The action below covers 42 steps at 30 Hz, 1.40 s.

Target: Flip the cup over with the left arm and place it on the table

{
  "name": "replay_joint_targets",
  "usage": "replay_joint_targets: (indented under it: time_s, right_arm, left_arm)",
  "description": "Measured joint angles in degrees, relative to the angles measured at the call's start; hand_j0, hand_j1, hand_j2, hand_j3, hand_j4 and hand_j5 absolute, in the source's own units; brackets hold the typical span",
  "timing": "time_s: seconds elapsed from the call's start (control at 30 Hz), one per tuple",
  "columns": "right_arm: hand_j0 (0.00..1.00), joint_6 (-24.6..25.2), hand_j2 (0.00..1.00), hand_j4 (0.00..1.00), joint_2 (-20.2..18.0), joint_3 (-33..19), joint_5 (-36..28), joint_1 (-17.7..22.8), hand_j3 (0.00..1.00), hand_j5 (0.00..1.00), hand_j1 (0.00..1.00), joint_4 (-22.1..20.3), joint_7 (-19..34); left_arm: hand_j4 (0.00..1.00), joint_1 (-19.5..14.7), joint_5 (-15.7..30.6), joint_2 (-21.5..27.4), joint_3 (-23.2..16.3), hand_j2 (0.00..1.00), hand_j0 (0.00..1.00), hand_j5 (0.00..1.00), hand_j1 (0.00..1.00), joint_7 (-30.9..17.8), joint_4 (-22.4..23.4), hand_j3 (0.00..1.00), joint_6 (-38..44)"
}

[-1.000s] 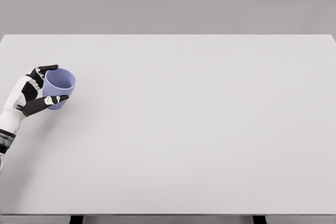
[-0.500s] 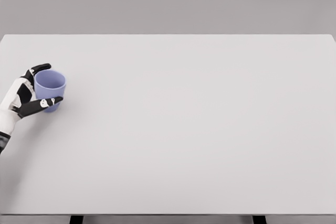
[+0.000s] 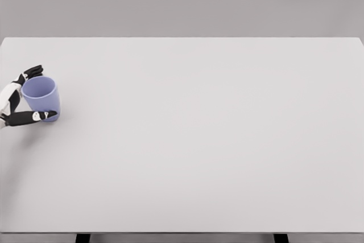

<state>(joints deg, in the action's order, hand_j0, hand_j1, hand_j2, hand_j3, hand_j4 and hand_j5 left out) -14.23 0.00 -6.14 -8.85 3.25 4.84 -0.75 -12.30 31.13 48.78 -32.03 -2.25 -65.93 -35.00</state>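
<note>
A wide white table [image 3: 216, 140] fills nearly the whole view, its top matte and evenly lit with only soft, faint shading. Behind its far edge stands a plain grey wall [image 3: 182, 1], and two dark table legs [image 3: 83, 238] show below the near edge

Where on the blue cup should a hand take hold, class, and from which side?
Around the side wall of the cup, approached from the left table edge, as the left hand does: it stands upright, mouth up, handle-free, with its round wall exposed between finger and thumb.
</note>
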Motion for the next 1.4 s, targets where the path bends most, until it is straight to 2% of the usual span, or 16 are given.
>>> replay_joint_targets:
  time_s: [0.5,1.4]
  right_arm:
    - [1.0,0.0,1.0,1.0,0.0,-0.01,0.0,0.0,1.0,1.0,1.0,0.0,-0.01]
    - [1.0,0.0,1.0,1.0,0.0,0.01,0.0,0.0,1.0,1.0,1.0,0.0,-0.03]
  left_arm:
    - [1.0,-0.26,-1.67,2.95,-0.01,1.0,1.0,1.0,1.0,0.01,0.76,1.0,0.0]
    - [1.0,-1.49,-3.97,4.19,-0.12,1.0,1.0,1.0,1.0,0.04,1.52,1.0,-0.01]
